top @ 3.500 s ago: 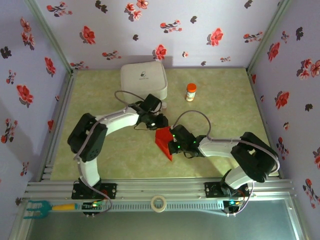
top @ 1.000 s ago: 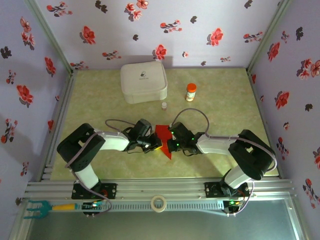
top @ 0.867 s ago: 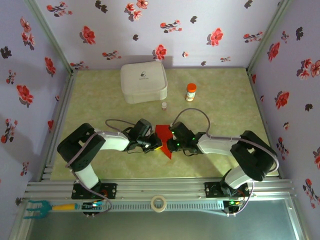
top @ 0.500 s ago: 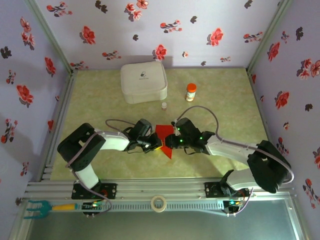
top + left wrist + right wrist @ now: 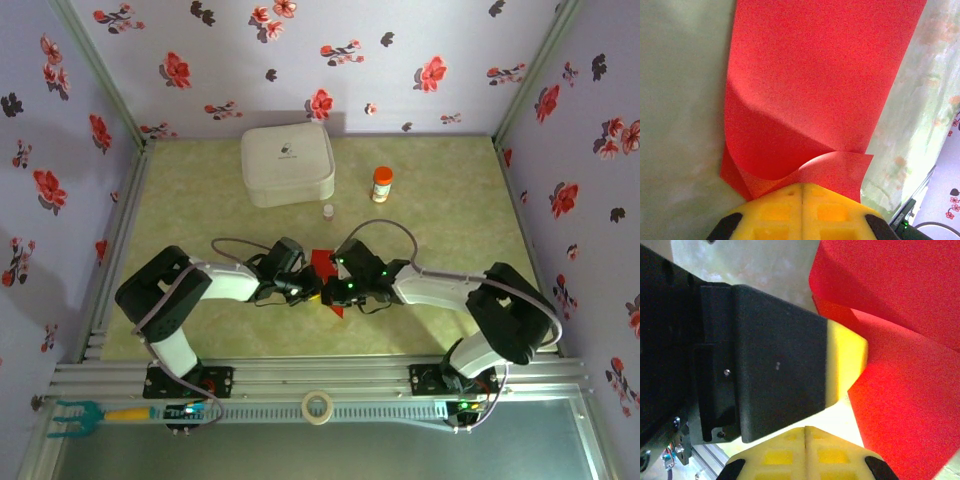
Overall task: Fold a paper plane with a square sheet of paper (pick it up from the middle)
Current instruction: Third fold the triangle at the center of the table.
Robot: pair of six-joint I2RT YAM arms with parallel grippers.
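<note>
Left wrist: red paper point(image 5: 820, 100) curls against closed left claw point(image 5: 802, 187).

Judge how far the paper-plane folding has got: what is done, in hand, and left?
Done: the thin bright red paper sheet lies on the green table with overlapping folded layers. In hand: left jaws and right jaws, both shut, meet at a curling flap not yet flattened. Left: no narrow pointed dart with a centre ridge yet.
</note>
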